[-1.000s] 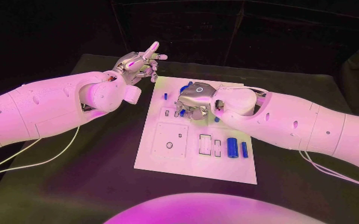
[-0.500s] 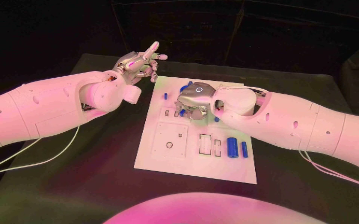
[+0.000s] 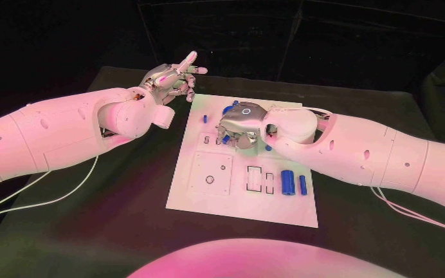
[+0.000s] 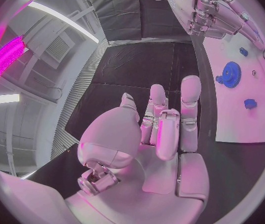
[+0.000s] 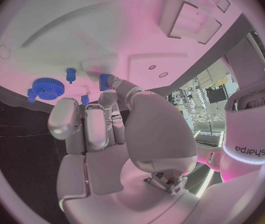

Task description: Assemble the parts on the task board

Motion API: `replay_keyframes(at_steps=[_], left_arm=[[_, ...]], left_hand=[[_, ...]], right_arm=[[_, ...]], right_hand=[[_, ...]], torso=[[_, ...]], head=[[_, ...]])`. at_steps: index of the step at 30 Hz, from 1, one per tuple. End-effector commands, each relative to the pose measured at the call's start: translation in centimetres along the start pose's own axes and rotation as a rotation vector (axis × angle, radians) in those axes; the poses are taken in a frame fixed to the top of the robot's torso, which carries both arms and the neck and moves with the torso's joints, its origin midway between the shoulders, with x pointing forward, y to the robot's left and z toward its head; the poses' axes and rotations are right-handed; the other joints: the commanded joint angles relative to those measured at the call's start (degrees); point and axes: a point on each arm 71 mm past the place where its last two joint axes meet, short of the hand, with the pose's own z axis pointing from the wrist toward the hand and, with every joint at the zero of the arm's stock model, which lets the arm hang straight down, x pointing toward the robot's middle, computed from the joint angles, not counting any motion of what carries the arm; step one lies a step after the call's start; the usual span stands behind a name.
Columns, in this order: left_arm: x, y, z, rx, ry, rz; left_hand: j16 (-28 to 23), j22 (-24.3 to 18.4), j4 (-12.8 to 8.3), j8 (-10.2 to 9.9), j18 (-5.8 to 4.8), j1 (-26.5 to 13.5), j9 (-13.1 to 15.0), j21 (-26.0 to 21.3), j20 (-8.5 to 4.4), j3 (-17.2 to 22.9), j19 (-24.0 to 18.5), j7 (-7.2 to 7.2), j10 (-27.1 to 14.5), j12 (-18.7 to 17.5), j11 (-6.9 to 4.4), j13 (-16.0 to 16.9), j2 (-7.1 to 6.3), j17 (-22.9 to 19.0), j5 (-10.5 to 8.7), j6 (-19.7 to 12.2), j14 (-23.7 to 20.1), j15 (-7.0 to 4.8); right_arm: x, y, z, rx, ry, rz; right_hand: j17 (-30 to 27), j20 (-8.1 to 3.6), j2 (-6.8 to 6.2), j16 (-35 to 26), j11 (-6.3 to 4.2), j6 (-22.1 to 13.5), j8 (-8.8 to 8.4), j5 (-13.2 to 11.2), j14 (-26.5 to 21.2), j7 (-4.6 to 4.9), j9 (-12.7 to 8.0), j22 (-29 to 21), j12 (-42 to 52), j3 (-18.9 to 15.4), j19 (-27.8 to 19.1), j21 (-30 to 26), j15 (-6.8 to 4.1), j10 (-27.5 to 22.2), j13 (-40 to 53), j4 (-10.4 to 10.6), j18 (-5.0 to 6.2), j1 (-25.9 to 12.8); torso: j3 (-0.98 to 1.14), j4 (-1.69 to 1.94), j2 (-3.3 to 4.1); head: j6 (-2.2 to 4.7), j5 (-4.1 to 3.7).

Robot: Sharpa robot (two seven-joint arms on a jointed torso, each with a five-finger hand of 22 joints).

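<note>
The white task board [image 3: 215, 199] lies in the middle of the table. My right hand [image 3: 238, 125] is low over its far half with the fingers pointing down at the board. In the right wrist view the thumb and a fingertip pinch a small blue part [image 5: 105, 80] close to the board's surface. A blue gear [image 5: 45, 88] and a small blue peg [image 5: 70, 73] sit just beyond it. My left hand [image 3: 173, 78] is raised off the board's far left corner and holds nothing, with one finger pointing up. Two blue cylinders [image 3: 289, 182] lie beside slots on the board's near right.
A square plate with two round holes takes up the board's near left. A small blue peg [image 3: 205, 119] stands near the far left edge. In the left wrist view, the gear [image 4: 231, 73] and another blue part [image 4: 249, 103] lie on the board. Black table surrounds the board.
My right hand has stayed still over the board. The left hand has stayed still.
</note>
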Motion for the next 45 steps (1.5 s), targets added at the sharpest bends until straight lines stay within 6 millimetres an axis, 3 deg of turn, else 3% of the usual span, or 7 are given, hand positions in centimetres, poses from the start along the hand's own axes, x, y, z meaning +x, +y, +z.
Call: replay_keyframes(at_steps=[1, 5, 14, 30, 34, 42, 45], left_arm=[[0.1, -0.1, 0.1, 0.005, 0.014, 0.002], [0.1, -0.1, 0.1, 0.005, 0.014, 0.002], [0.1, -0.1, 0.1, 0.002, 0.014, 0.002], [0.3, 0.0, 0.2, -0.014, 0.053, 0.058], [1.1, 0.5, -0.1, -0.079, 0.157, 0.24], [2.2, 0.9, -0.2, -0.368, 0.327, 0.729], [2.4, 0.6, 0.1, -0.445, 0.341, 0.901]], left_hand=[[0.2, 0.0, -0.3, 0.2, 0.51, 0.5, 0.1, 0.3, -0.15, 0.0, 0.4, 0.07, -0.3, -0.3, 0.08, -0.1, -0.05, 2.7, -0.13, -0.5, 2.4, 0.41], [0.3, 0.1, -0.4, 0.3, 0.49, 0.6, 0.1, 0.4, -0.14, 0.0, 0.5, 0.08, -0.3, -0.3, 0.08, -0.1, -0.05, 2.7, -0.13, -0.6, 2.4, 0.42], [0.3, 0.1, -0.4, 0.3, 0.49, 0.6, 0.1, 0.4, -0.14, 0.0, 0.5, 0.08, -0.3, -0.3, 0.08, -0.1, -0.05, 2.7, -0.13, -0.6, 2.4, 0.42], [0.2, -0.3, -1.7, 0.4, 0.56, 2.1, 0.2, 0.1, -0.12, 0.1, 0.4, 0.15, -0.5, -0.4, 0.14, -0.3, -0.54, 2.5, -0.13, -1.0, 2.4, 0.46], [-1.5, -4.1, -4.5, 0.6, 1.15, 4.8, 0.3, -2.6, 0.17, 0.4, -1.7, 0.52, -2.6, -2.3, 0.53, -1.4, -1.7, -0.4, -0.09, -1.7, 1.3, 0.81], [-8.6, -8.5, -4.9, 3.6, 1.74, 3.7, 1.5, -6.9, 0.31, -0.3, -4.3, 0.05, -4.1, -5.1, 0.34, -3.6, -2.07, -11.6, -0.06, -0.3, -2.8, 0.76], [-5.7, -8.4, -3.5, 6.2, 1.75, 2.0, 2.7, -6.7, -0.23, -1.4, -3.0, -1.01, -2.3, -3.8, -0.49, -3.3, -2.09, -6.8, -0.05, 1.1, -0.5, -0.04]], right_arm=[[-0.1, 0.0, 0.0, -0.006, 0.003, -0.009], [-0.2, 0.0, -0.1, -0.007, -0.023, -0.012], [-0.9, 0.1, -0.4, -0.027, -0.126, -0.019], [-1.7, 0.3, -3.9, -0.057, -0.217, 0.106], [-1.8, -1.7, -7.2, 0.039, -0.178, 0.382], [-2.0, -5.6, -13.2, 0.227, -0.169, 0.834], [-1.9, -6.7, -14.7, 0.277, -0.195, 0.908]], right_hand=[[0.0, -0.03, -0.1, -0.2, 0.11, 0.2, 0.09, -0.3, 2.0, 0.01, 0.0, 0.0, -0.3, 0.2, -0.3, -0.2, 0.19, -0.3, 0.0, -0.1, 0.05, 0.5], [-0.2, -0.02, -0.7, -0.3, 0.17, -1.5, -0.67, -0.4, 2.0, 0.08, -0.3, -0.4, -0.7, 0.2, -0.5, -0.4, 0.25, -0.6, -0.4, -0.4, 0.11, 0.4], [0.9, -1.87, -2.61, 0.1, -2.74, -17.5, -0.96, -1.9, 2.2, -2.87, -0.7, -0.3, -3.4, -1.7, -0.3, -0.5, -2.0, -2.2, -2.9, -0.6, 0.11, -0.1], [0.9, -1.95, -2.04, -0.1, -2.14, -10.8, 0.94, -0.6, 2.3, -1.56, 0.4, 0.4, -2.5, -2.4, 0.3, -0.2, -1.73, -1.4, -2.4, -0.1, -0.11, -0.1], [-0.9, -0.68, -1.43, -1.5, 0.34, -5.1, 3.38, 0.3, 1.8, 0.43, 1.2, -0.9, -3.4, -3.3, -0.2, -0.8, 0.15, -2.0, -3.5, 1.5, -0.05, -1.9], [-2.6, 0.21, -0.81, -3.1, 0.7, -4.1, 3.63, 2.7, 1.4, 0.71, 0.9, -3.1, -5.1, -4.3, -1.2, -2.0, 0.6, -3.1, -5.2, 2.8, 0.5, -2.9], [-2.7, 0.26, -0.82, -3.2, 0.72, -4.1, 3.57, 3.2, 1.3, 0.73, 0.8, -3.4, -5.3, -4.4, -1.3, -2.2, 0.62, -3.3, -5.4, 3.0, 0.56, -3.1]], torso=[[-0.04, 0.0, 0.0], [-0.03, -0.02, -0.01], [-0.01, 0.04, 0.01], [0.02, -0.02, -0.2], [0.01, -0.26, -0.37], [0.43, -1.02, -1.28], [0.75, -1.3, -1.8]], head=[[0.02, 0.0], [-0.01, -0.02], [0.02, -0.14], [0.32, -0.29], [0.85, -0.34], [0.97, -0.05], [0.84, 0.23]])
